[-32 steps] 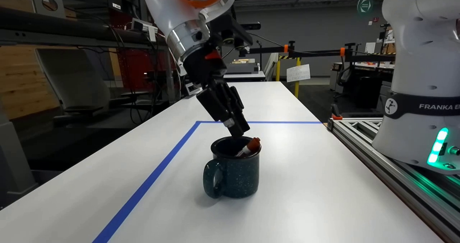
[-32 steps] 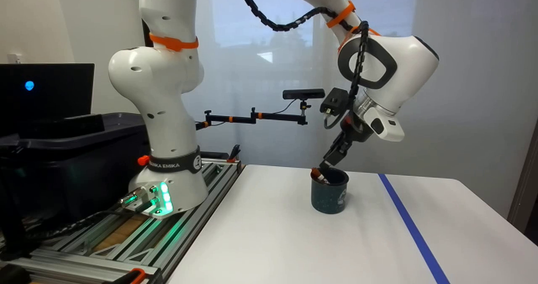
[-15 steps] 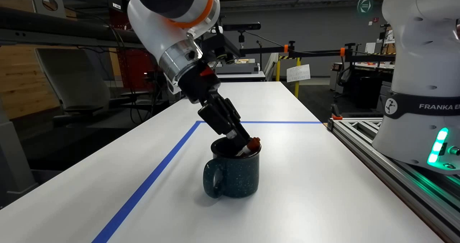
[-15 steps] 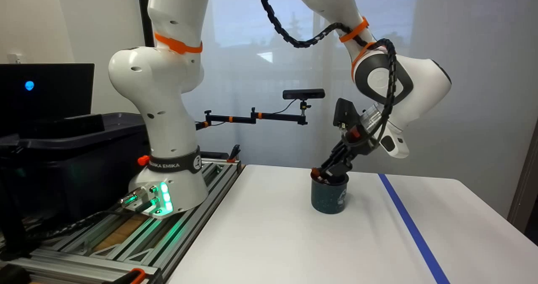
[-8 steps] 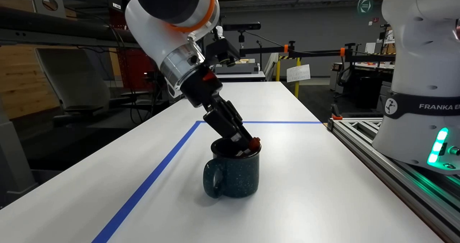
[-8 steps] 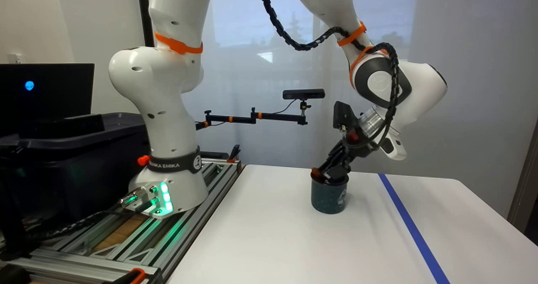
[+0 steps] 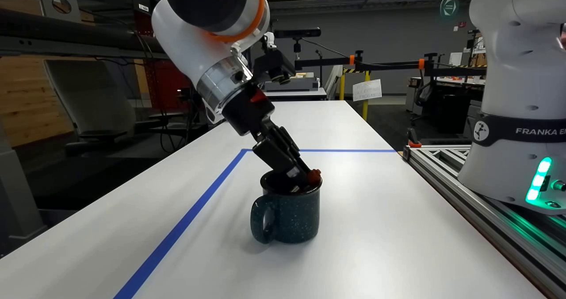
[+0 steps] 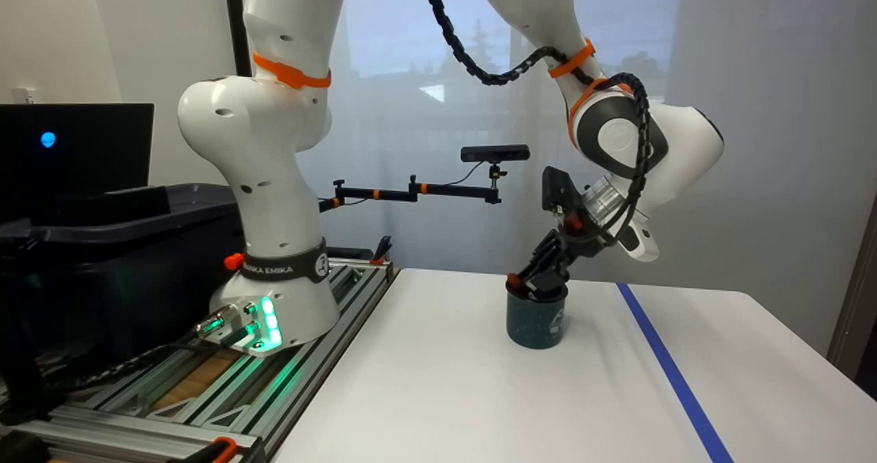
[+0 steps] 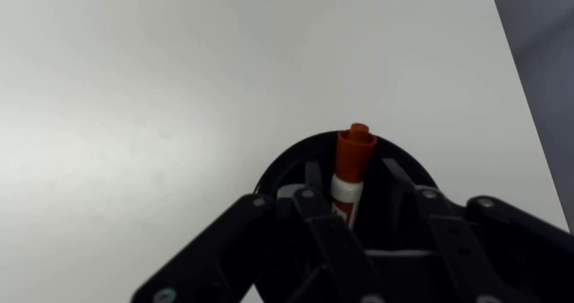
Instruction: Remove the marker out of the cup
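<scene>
The marker [image 9: 350,170] is just leaning inside the mug [image 7: 292,217], orange end poking up at the rim, mug upright on the tabletop [image 7: 398,246]. Hand [image 9: 356,174] is down in there, spread to either side of the marker, not gripping it.

Blue tape [image 7: 188,219] runs along a white table [image 7: 398,246], a grey chair [image 7: 90,95] to one side.
</scene>
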### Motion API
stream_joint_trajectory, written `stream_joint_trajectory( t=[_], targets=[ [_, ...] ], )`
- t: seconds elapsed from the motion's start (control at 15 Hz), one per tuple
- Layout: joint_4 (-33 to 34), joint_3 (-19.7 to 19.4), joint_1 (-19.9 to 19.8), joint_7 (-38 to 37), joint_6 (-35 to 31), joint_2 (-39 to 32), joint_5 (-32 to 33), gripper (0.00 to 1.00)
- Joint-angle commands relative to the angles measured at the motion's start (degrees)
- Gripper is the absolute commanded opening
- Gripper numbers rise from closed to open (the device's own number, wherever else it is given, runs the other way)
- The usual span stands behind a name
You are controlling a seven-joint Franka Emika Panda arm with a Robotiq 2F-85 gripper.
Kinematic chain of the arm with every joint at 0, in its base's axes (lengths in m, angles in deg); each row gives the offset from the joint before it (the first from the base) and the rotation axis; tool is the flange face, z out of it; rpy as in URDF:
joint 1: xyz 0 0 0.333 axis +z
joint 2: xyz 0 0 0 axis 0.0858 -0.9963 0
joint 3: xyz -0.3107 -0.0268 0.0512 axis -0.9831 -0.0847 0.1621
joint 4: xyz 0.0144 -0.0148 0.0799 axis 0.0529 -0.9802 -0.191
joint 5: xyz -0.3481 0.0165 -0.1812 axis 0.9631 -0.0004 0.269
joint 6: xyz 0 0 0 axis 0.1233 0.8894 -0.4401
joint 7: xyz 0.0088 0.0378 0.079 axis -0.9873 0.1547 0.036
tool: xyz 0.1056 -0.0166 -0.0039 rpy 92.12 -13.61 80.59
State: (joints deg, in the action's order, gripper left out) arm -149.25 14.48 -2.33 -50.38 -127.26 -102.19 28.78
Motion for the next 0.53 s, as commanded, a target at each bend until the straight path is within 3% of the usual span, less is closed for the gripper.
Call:
stream_joint_trajectory(
  t=[0.0,0.07,0.2,0.47],
  targets=[
    [0.8,0.2,0.6,-0.8,0.9,-0.9,0.7,0.08],
    [0.9,0.3,0.7,-0.8,0.9,-1.1,0.8,0.0],
    [0.9,0.2,0.8,-1.0,0.9,-0.9,0.8,0.05],
    [1.1,0.3,0.6,-2.7,3.2,1.1,-0.6,0.05]
  ],
)
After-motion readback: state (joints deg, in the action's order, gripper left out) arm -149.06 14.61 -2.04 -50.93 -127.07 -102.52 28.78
